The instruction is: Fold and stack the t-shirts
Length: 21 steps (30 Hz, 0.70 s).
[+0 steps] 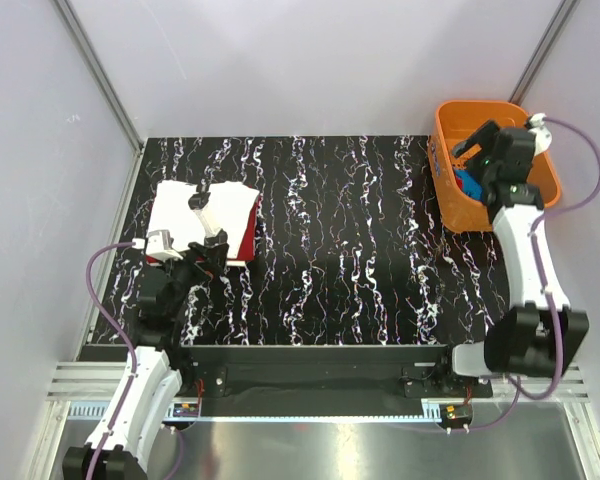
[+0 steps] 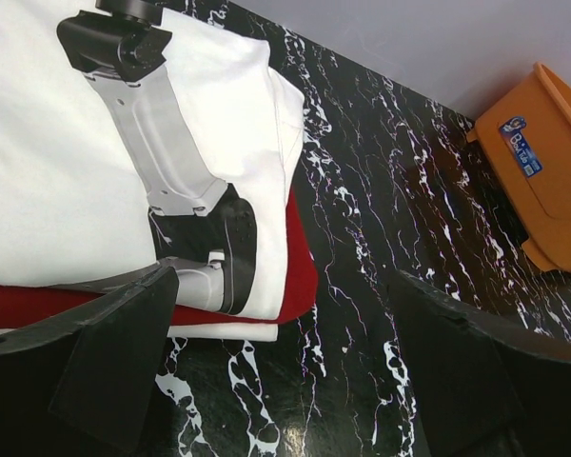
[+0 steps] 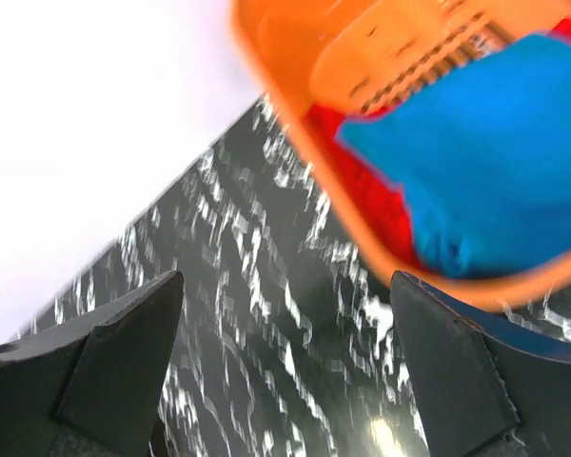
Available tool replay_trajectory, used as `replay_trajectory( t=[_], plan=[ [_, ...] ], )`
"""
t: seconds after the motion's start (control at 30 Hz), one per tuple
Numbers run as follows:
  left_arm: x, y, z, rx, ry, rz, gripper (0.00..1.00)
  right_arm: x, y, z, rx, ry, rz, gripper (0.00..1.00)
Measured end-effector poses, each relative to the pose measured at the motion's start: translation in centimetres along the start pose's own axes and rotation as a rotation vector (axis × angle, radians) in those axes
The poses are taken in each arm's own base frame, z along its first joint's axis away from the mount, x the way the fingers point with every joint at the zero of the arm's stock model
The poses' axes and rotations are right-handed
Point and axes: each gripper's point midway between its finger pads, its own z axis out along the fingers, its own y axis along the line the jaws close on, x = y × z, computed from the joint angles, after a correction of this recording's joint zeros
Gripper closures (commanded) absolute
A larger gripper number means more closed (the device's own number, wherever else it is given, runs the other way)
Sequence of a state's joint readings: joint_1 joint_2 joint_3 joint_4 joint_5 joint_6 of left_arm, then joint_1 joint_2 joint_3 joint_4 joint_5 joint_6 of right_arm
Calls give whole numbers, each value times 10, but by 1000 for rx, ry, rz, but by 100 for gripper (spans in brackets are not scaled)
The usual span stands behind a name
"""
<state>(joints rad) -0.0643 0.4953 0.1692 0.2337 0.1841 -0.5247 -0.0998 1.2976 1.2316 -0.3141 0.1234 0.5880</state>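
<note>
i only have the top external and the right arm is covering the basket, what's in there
Observer: The right wrist view shows a blue t-shirt in the orange basket, with red cloth showing at its edge.
Operator: is that arm holding anything
Observer: No. The right gripper is open, with nothing between its fingers.
Operator: and on the left, just two layers?
Observer: Not quite. In the left wrist view the white t-shirt lies on a red layer, and a thin white edge shows beneath the red.
</note>
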Motion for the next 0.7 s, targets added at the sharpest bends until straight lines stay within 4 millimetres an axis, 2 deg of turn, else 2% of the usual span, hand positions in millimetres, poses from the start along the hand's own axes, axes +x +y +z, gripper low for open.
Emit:
replay_trajectory(
  t=[0.13,0.23,0.37,0.47,0.7],
  plan=[
    [1,0,0,1,6,-2,1,-32,-19,49,105,2,58,2],
    [1,-1,0,4,6,-4,1,-45,-37,89,184,28,88,1],
    [2,-1,0,6,9,-5,1,-39,-53,120,266,92,88,0],
    [5,0,1,1,22,-9,1,-21,-70,115,345,155,75,0],
    [19,6,4,-21,75,-35,1,6,-102,97,487,246,28,5]
  ],
)
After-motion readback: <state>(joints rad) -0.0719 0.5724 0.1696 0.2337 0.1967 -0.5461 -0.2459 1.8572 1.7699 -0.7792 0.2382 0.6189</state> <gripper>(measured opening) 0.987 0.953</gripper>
